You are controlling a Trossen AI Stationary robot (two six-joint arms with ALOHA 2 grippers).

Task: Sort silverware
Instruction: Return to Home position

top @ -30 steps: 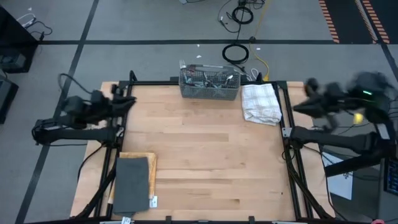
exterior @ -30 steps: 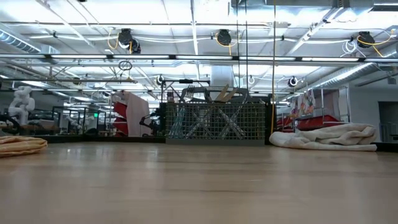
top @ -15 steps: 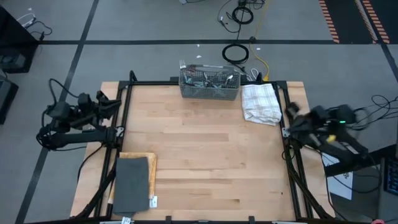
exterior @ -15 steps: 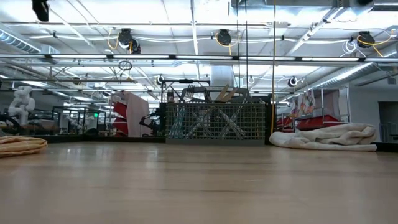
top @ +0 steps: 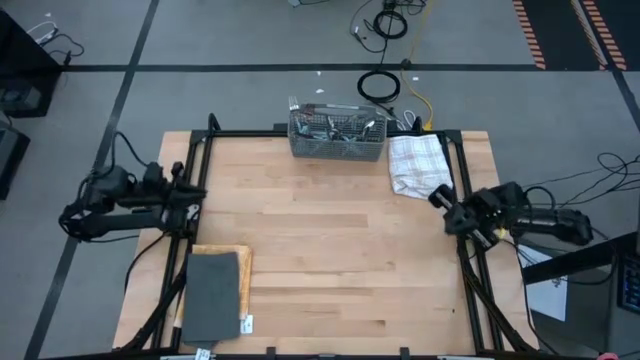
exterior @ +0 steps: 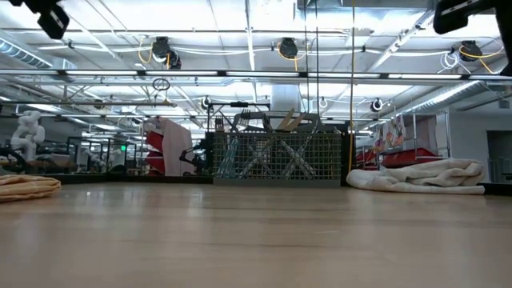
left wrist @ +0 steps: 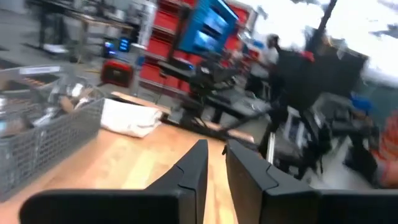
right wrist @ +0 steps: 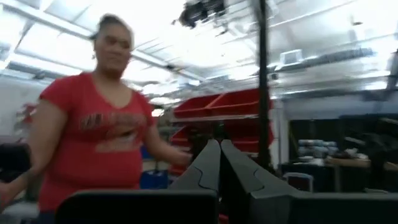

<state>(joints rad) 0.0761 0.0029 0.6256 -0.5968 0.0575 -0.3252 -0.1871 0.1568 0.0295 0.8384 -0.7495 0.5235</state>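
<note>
The silverware stands bunched in a grey mesh caddy at the middle of the table's far edge. Its ends stick up above the caddy rim, and it also shows in the left wrist view. My left gripper hovers over the table's left edge, pointing right, with only a narrow gap between its fingers. My right gripper hovers over the right edge, pointing left, fingers shut. Both are far from the caddy and high above the table, at the low view's top corners.
A crumpled white towel lies right of the caddy. A dark grey mat rests on a tan cloth at the near left. Bare wood fills the middle. A person in a red shirt stands beyond the table.
The right arm has swung in from outside the table. The right gripper has come down and moved toward the table's left and near edge, reaching the right rail. The left arm has drawn back, then settled slightly nearer at the left rail. Both now show in the low view's top corners.
</note>
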